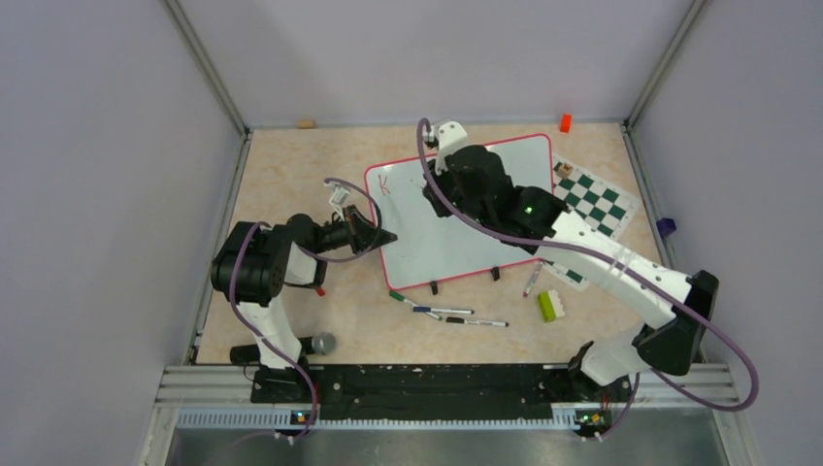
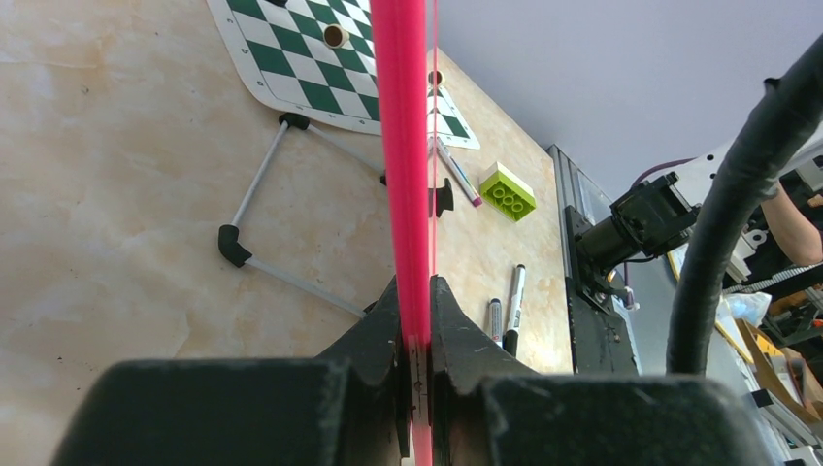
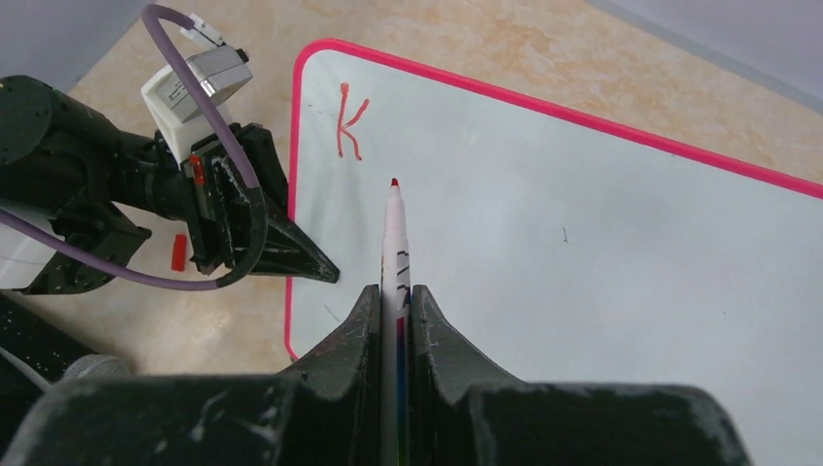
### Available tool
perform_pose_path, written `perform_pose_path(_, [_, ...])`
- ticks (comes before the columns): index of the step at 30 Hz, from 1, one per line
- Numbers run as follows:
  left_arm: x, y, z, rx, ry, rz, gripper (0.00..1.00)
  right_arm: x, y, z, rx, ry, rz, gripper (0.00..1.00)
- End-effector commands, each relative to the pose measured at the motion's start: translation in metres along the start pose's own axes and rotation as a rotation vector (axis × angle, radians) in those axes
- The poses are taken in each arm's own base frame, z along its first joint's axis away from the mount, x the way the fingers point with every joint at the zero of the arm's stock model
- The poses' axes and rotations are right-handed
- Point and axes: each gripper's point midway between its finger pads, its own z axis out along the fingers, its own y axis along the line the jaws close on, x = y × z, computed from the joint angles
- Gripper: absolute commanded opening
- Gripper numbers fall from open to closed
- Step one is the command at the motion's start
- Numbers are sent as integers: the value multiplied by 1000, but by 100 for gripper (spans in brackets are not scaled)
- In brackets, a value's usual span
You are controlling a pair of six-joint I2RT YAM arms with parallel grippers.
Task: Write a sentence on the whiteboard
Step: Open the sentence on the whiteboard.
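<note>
1. The whiteboard (image 1: 466,218) is propped up on a stand mid-table beside the chess mat (image 1: 597,199), and its left edge is clamped by the left gripper (image 1: 381,236).
2. A red marker (image 3: 396,233) is clenched in the right gripper (image 3: 393,296), its tip near the sentence (image 3: 349,121), which is only a "K".

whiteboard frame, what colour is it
The whiteboard has a bright red-pink frame; it shows clearest in the right wrist view.

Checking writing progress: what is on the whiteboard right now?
One red letter K near a corner of the whiteboard, the marker tip close by. From above, the right arm hides part.
</note>
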Motion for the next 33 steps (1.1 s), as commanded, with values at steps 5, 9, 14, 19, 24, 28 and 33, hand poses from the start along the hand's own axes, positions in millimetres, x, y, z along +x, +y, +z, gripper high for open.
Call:
perform_pose_path(5, [0, -11, 4, 79, 23, 166, 0, -42, -13, -52, -30, -177, 167, 0])
perform_pose_path(9, [3, -11, 3, 68, 18, 162, 0, -27, -26, -59, 27, -185, 241, 0])
perform_pose_path(14, [3, -11, 2, 57, 10, 154, 0, -4, -22, -65, -52, -242, 251, 0])
perform_pose_path(19, [-1, -11, 3, 54, 1, 150, 0, 0, -22, -75, -79, -228, 286, 0])
perform_pose_path(24, [-1, -6, 5, 55, 5, 131, 0, -11, -18, -94, -141, -303, 286, 0])
perform_pose_path(28, [0, -3, 6, 50, 4, 117, 0, -17, -18, -89, -132, -300, 271, 0])
perform_pose_path(33, [2, -6, 5, 45, 2, 122, 0, -25, -31, -78, -49, -372, 296, 0])
